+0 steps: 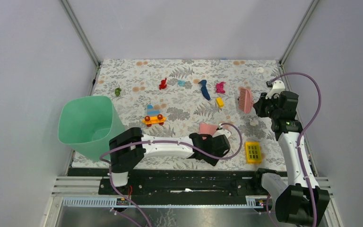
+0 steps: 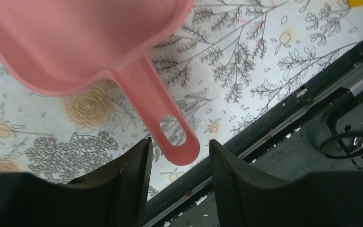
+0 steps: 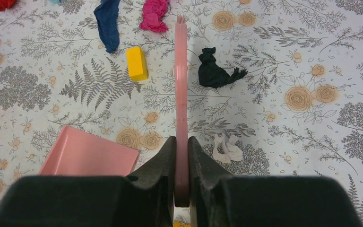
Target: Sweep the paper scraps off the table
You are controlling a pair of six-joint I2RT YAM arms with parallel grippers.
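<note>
Right gripper (image 3: pixel 181 144) clamping brush (image 3: pixel 181 85); paper scraps (image 3: pixel 153 14) ahead, beside brush tip.

Pink dustpan (image 2: pixel 75 42); pink brush (image 3: pixel 181 94) — leaf-print table (image 1: pixel 123 80)

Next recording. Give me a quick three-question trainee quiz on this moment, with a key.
1. True or false: the right end effector is shut on the pink plastic brush.
2. Relative to the pink plastic dustpan's handle, the left end effector is: A) clamped shut on it; B) open, with a finger on either side; C) nowhere near it.
3. Fill in: the crumpled paper scrap nearest the brush's tip is coloured ____.
Key: 1 true; 2 B; 3 magenta.
</note>
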